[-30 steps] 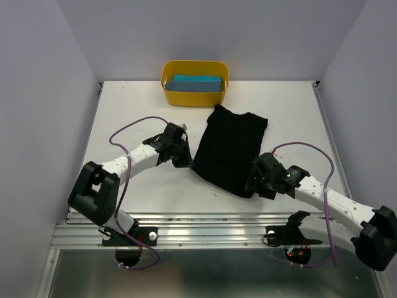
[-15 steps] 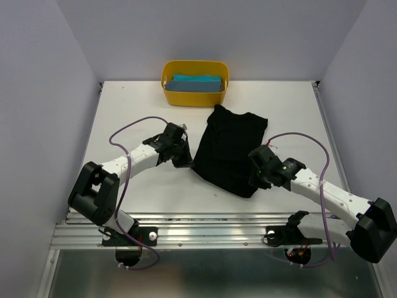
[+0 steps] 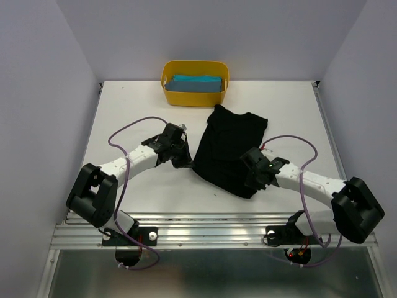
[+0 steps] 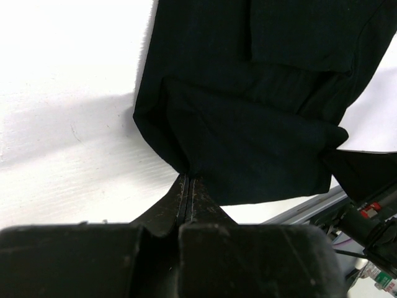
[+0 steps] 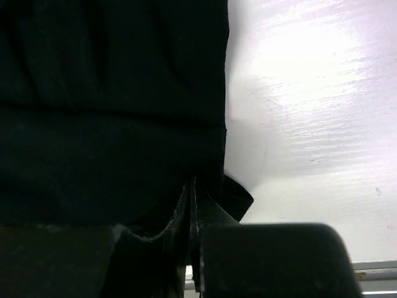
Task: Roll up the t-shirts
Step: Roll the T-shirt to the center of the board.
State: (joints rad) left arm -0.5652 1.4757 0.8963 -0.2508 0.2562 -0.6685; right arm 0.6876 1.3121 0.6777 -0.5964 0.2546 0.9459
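Black tee (image 3: 229,146): lies flat mid-counter (image 3: 136,112), folded narrow, far end near the tub (image 3: 166,87).
Teal tee (image 3: 196,83): folded inside the yellow tub at the counter's far edge.
Left pincer (image 4: 188,179): pressed together, pinching the black tee's left edge.
Right pincer (image 5: 192,189): pressed together, pinching the black tee's near right corner.

The slim white-shelled left arm (image 3: 133,158) and right arm (image 3: 313,185) have bulky black joint housings (image 3: 93,195) just beyond the ribbed aluminium rail (image 3: 211,233). A thin purple cable (image 3: 127,127) loops off each. The left gripper (image 4: 188,179) and right gripper (image 5: 192,186) are matte black, scuffed.
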